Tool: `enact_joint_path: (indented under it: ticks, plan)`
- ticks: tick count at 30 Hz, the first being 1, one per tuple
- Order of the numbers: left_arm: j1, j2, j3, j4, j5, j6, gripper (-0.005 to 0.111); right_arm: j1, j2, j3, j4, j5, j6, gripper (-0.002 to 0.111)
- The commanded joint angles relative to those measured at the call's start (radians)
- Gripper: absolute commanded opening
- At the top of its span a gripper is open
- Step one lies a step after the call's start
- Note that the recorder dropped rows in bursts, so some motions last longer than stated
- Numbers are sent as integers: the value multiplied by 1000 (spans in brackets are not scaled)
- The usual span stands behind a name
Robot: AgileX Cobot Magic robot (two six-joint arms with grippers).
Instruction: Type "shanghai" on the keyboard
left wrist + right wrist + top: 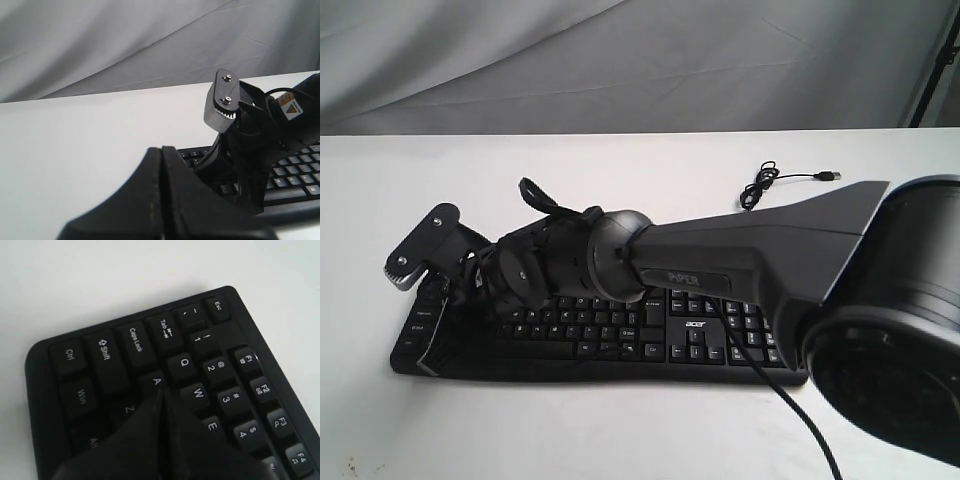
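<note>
The black keyboard (620, 340) lies flat on the white table, number pad to the right. My right arm reaches across it to its left end. There my right gripper (163, 393) is shut and empty. Its tip is at the edge of the A key (156, 381), and its fingers (150, 440) cover the keys under W and E. In the exterior view this gripper (440, 305) hangs over the keyboard's left end. My left gripper (162, 149) is shut and empty, raised beside the keyboard's (295, 175) left end. It does not show in the exterior view.
The keyboard's thin USB cable (765, 185) lies coiled on the table behind the number pad. The right arm's own cable (765, 375) trails over the keyboard's front right. A grey-tipped bracket (222, 102) on the right wrist stands above the keys. Grey cloth hangs behind the table.
</note>
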Motion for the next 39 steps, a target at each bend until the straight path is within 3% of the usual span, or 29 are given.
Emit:
enact_joint_path:
  ticks: [1, 39]
  plan:
    - [-4, -3, 4, 1, -5, -3, 0, -5, -5, -6, 0, -19, -23, 0]
    - [-4, -3, 4, 1, -5, -3, 0, -6, 23, -6, 9, -67, -55, 0]
